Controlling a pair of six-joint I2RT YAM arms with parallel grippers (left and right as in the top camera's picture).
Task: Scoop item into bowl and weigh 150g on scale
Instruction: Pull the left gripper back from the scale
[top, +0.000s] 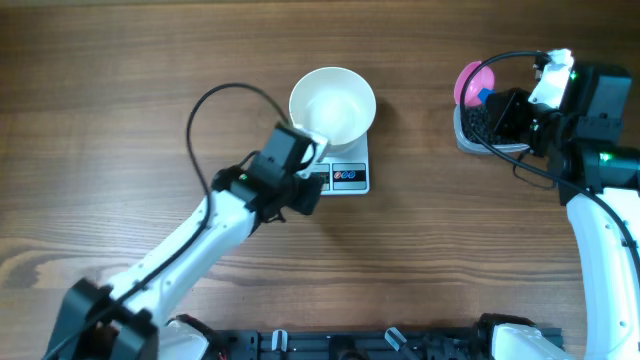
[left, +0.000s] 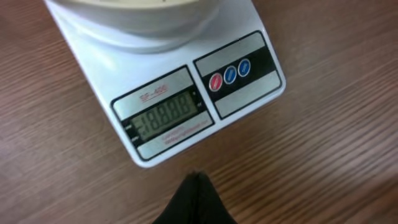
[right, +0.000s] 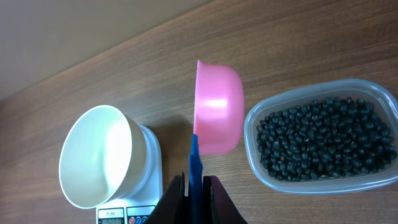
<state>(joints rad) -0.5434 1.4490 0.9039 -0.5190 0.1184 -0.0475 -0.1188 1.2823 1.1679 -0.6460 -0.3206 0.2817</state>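
The white bowl (top: 332, 104) stands empty on the white scale (top: 349, 177), whose display (left: 165, 116) is lit. My left gripper (top: 308, 190) is shut with nothing in it; its fingertips (left: 198, 182) hover just off the scale's front edge. At the right, my right gripper (top: 496, 106) is shut on the blue handle (right: 194, 160) of a pink scoop (right: 217, 107). The scoop is held on its side, empty, just left of the clear tub (right: 323, 138). The item, glossy black beans (right: 317, 134), fills that tub. The bowl (right: 96, 155) and scale (right: 151, 180) also show in the right wrist view.
Brown wooden tabletop (top: 130, 90) all around. The left arm's black cable (top: 215, 100) loops over the table left of the bowl. The tub (top: 478, 128) lies partly under the right arm. A black rail (top: 350, 345) runs along the near edge.
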